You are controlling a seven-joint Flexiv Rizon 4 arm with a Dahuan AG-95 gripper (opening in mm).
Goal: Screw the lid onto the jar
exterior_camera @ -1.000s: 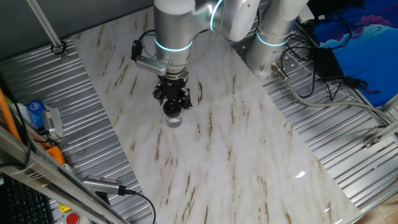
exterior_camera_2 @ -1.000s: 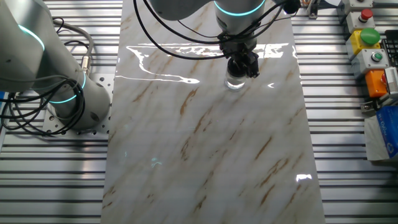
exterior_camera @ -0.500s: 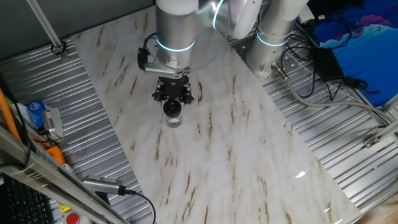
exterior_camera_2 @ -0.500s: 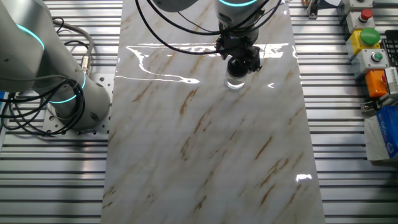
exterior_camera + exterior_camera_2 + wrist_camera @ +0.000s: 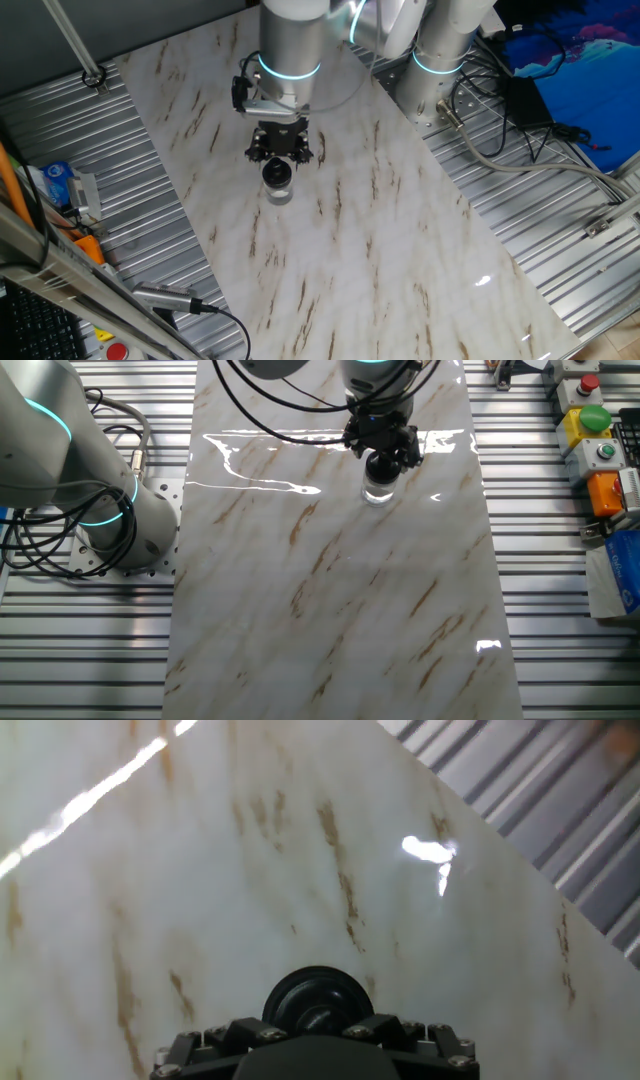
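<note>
The small clear glass jar (image 5: 279,193) stands upright on the marble tabletop (image 5: 380,240), also seen in the other fixed view (image 5: 378,492). The black round lid (image 5: 277,174) sits on top of it (image 5: 381,466). My gripper (image 5: 278,160) comes straight down from above and is open at the lid (image 5: 384,452). In the hand view the lid (image 5: 318,992) shows as a black disc with a raised knob, between my two black fingers (image 5: 250,1033), gripper (image 5: 318,1025). The jar itself is hidden under the lid there.
Ribbed metal surrounds the marble slab (image 5: 560,560). My own arm's base with cables (image 5: 100,510) stands to one side. A button box (image 5: 595,430) and small items (image 5: 60,185) lie off the slab, and cables (image 5: 520,110) run behind the arm.
My wrist has turned about its vertical axis over the jar, without carrying the lid round with it. The jar has stayed in the same spot.
</note>
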